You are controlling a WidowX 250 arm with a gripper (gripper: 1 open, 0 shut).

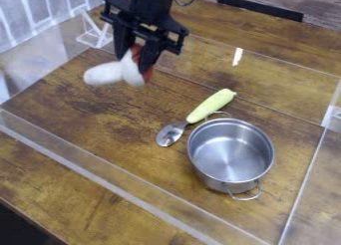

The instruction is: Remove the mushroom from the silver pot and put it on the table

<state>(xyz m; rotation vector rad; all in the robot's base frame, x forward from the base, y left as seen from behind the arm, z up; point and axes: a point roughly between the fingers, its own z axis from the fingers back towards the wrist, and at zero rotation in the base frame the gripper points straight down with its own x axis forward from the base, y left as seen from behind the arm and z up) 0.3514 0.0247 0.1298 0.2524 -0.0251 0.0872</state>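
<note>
The mushroom (115,73) hangs above the table (94,120) at the upper left, its cream stem pointing left and its reddish cap tucked between the fingers. My gripper (143,62) is shut on the mushroom's cap end and points steeply down. The silver pot (229,154) stands at the lower right, well away from the gripper, with nothing inside it.
A yellow-green corn-like spoon handle lies just above the pot, and the spoon's small metal bowl (170,135) rests at the pot's left rim. Clear acrylic walls (120,194) edge the tabletop. A clear stand (96,30) sits at the back left.
</note>
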